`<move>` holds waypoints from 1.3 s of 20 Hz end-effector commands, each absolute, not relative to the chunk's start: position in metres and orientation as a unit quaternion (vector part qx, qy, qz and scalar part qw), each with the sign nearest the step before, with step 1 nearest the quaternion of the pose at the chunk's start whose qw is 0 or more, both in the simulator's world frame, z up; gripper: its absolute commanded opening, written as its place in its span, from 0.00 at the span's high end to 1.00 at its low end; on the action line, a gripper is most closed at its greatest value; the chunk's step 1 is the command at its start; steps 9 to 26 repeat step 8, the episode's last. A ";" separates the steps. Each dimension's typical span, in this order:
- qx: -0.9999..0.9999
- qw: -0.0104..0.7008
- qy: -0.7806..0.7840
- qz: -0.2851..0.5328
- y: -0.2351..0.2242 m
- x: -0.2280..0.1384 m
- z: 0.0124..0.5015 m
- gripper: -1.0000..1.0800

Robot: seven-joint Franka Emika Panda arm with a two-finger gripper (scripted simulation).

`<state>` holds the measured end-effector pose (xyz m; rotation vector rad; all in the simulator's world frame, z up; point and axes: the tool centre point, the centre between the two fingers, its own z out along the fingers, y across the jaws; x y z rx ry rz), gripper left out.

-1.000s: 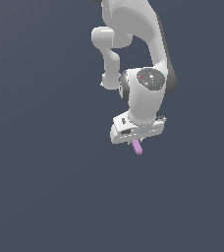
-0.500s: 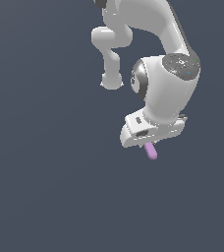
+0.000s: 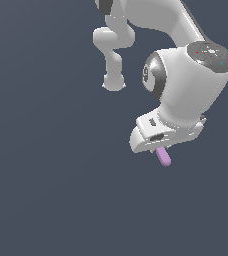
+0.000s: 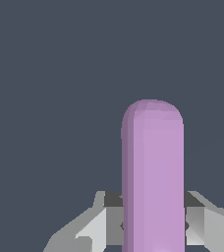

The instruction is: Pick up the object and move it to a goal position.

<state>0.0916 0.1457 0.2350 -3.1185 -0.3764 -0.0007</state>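
Note:
The object is a thin pale purple peg (image 3: 163, 157) with a rounded end. It sticks out below my white gripper (image 3: 158, 148) in the exterior view, tilted toward the exterior view's right. In the wrist view the peg (image 4: 153, 177) stands between my two grey fingers (image 4: 101, 221), which press against its sides. My gripper is shut on the peg and holds it up in the air. The peg's upper end is hidden inside the hand. No goal marker shows in either view.
The white arm (image 3: 186, 75) bends over from the top of the exterior view, its base link (image 3: 113, 45) behind at the upper middle. All around is a plain dark grey-blue background with no other objects in view.
The arm has swung toward the exterior view's right and a little lower, carrying the peg with it. The wrist has turned; the grip on the peg is unchanged.

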 end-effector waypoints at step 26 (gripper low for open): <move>-0.993 0.000 -0.120 0.000 0.151 0.099 0.242 1.00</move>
